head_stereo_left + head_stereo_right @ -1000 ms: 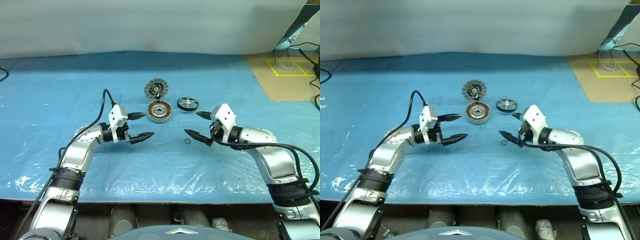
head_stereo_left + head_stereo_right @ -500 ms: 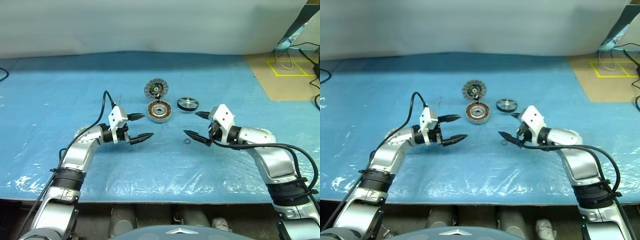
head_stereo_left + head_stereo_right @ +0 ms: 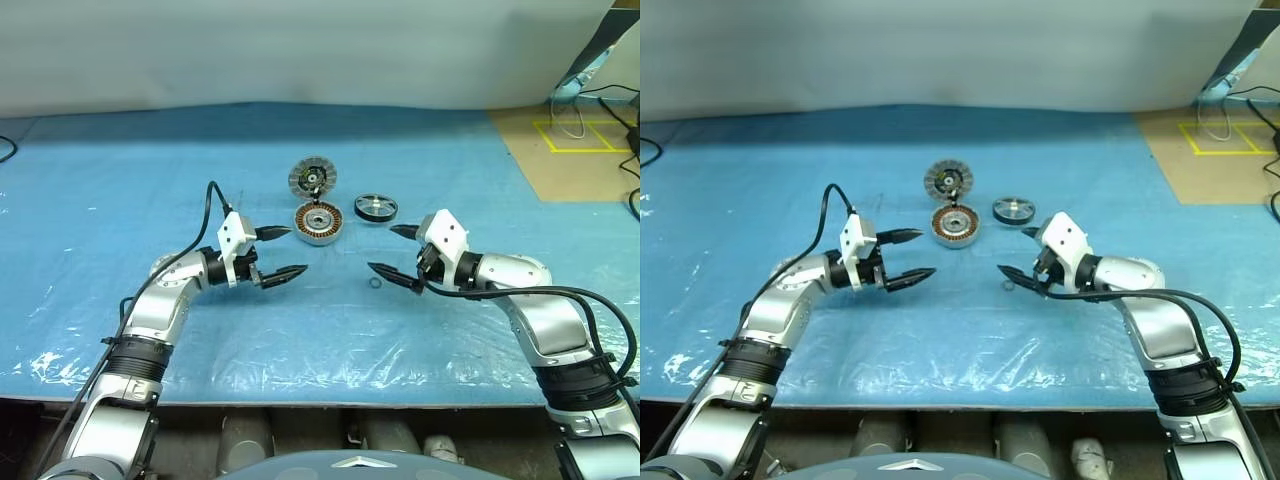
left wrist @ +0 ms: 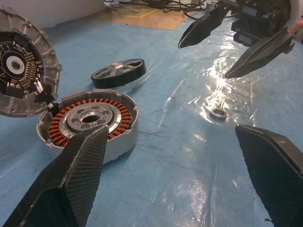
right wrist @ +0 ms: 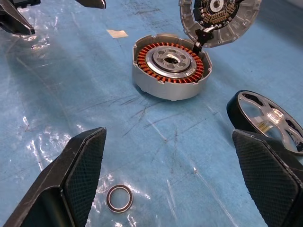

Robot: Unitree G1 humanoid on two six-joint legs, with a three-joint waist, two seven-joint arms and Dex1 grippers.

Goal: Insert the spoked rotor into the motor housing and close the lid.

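The motor housing, a short silver cylinder with copper windings, sits mid-table. The lid stands tilted up at the housing's far edge, its inner face with a dark centre towards me. The spoked rotor, black-rimmed with a silver hub, lies flat just right of the housing. My left gripper hovers open and empty to the near left of the housing. My right gripper is open and empty to the near right, below the rotor. The right wrist view shows the housing, the lid and the rotor.
A small metal ring lies on the blue plastic-covered table, just under my right gripper's lower finger. At the back right are a brown floor patch with yellow tape and cables. A pale wall borders the table's far edge.
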